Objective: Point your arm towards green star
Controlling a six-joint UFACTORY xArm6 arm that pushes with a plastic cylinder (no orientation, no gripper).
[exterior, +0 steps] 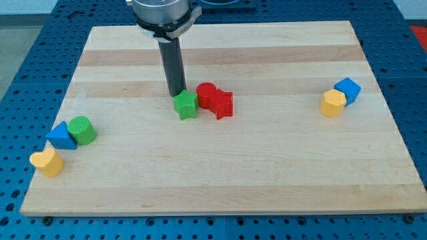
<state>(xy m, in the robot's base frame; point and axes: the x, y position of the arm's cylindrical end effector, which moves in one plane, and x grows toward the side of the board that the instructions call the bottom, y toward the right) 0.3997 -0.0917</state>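
Pale wooden bench (pixel 267 167) of glued planks, resting on a blue perforated base (pixel 27 40) that shows on all sides.

Green star block (pixel 186 105) just left of the bench's middle, slightly toward the view's top. My tip (pixel 177 94), the lower end of a straight dark rod (pixel 173 63) hanging from a grey metal mount (pixel 165 15) at the view's top, right at the star's upper edge, touching it or very nearly so; contact cannot be told for sure. No fingers on this arm, so nothing to be clenched or released.

Immediately to the star's right, a red cylinder block (pixel 206 93) and a red star block (pixel 222 104), pressed together, the red cylinder nearly touching the green star. These two crowd the star's right side; its left and lower sides face bare wood.

Well apart, near the bench's right edge: a yellow hexagonal block (pixel 333 103) with a blue cube block (pixel 347 89) just behind it, touching.

Well apart on the left side: a green cylinder block (pixel 82 130) touching a blue triangular block (pixel 61 137), and below them, near the lower left corner, a yellow heart-shaped block (pixel 47 161), just beside the blue triangle.
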